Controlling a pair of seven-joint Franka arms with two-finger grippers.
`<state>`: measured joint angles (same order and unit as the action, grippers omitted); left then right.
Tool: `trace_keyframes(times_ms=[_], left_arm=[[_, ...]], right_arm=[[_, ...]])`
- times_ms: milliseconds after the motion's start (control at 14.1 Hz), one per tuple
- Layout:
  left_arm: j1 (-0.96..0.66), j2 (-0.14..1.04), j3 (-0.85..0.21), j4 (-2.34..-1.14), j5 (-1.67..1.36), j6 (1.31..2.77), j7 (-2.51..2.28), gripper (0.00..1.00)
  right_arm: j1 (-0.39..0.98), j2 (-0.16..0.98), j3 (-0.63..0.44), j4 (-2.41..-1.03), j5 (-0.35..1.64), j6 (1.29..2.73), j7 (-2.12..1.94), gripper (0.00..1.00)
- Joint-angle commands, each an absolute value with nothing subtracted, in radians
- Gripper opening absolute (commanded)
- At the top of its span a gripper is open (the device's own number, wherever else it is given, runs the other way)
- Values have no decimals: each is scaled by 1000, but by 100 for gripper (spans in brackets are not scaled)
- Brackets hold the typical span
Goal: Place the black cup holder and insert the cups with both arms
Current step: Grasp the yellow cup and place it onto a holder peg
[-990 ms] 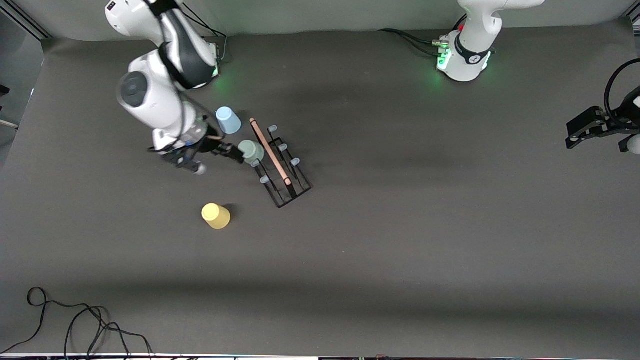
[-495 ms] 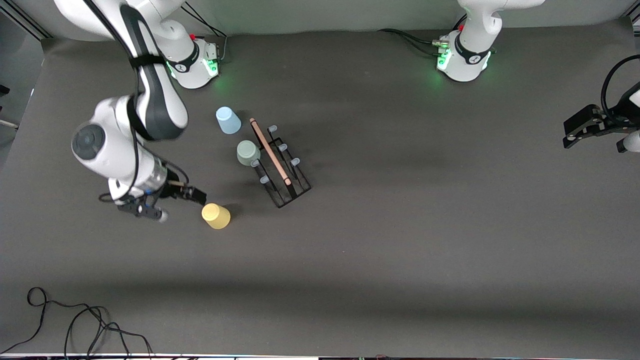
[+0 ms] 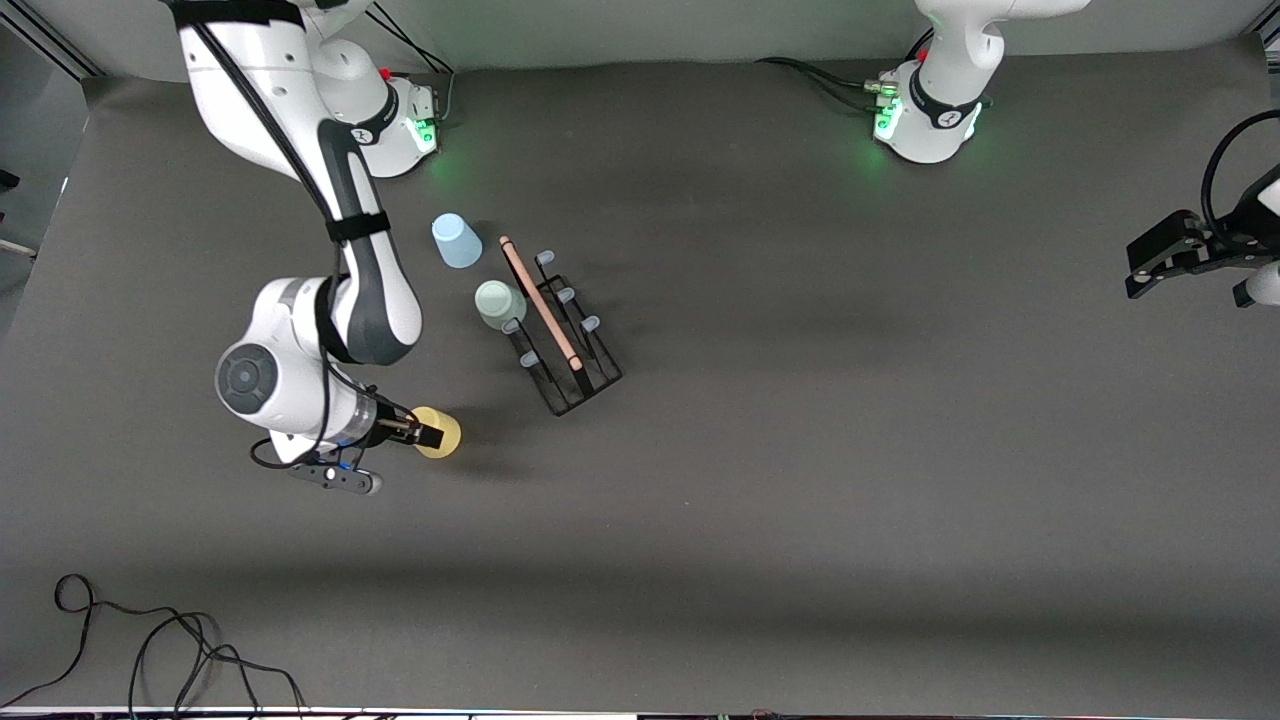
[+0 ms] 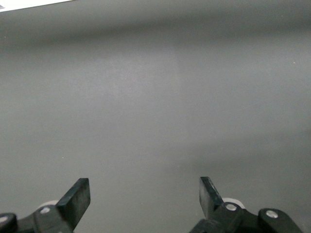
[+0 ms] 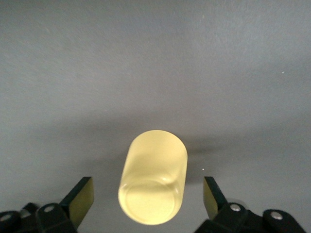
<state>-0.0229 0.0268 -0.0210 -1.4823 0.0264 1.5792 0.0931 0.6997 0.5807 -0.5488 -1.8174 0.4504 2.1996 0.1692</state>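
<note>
The black cup holder stands on the dark table with its wooden rod handle on top. A pale green cup sits against its prongs on the side toward the right arm's end. A light blue cup stands farther from the front camera. My right gripper is coming down above the yellow cup, open, with its fingers not yet beside it. My left gripper waits open over bare table at the left arm's end.
Loose black cables lie at the near corner toward the right arm's end. The two green-lit arm bases stand along the back edge. A cable loop hangs by the left gripper.
The right arm has swung from the pale green cup by the rack toward the front camera, to above the yellow cup. The green cup stayed by the rack. The left gripper hardly moved.
</note>
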Motion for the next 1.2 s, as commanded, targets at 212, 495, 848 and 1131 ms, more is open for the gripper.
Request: trace_keyframes(times_ms=[212, 495, 848, 1131], left_arm=[[-31, 26, -41, -1471, 44, 1574, 86, 100], [-25, 28, -40, -1473, 31, 1582, 86, 100], [-8, 29, -26, -1480, 25, 1571, 89, 100], [0, 31, -26, -1479, 26, 1577, 87, 100]], right_arm=[[690, 607, -543, -1855, 583, 2204, 41, 100], [696, 623, -541, -1855, 591, 2240, 44, 9], [701, 569, -548, -1853, 591, 2194, 66, 0], [724, 444, -551, -1813, 572, 2048, 248, 0]])
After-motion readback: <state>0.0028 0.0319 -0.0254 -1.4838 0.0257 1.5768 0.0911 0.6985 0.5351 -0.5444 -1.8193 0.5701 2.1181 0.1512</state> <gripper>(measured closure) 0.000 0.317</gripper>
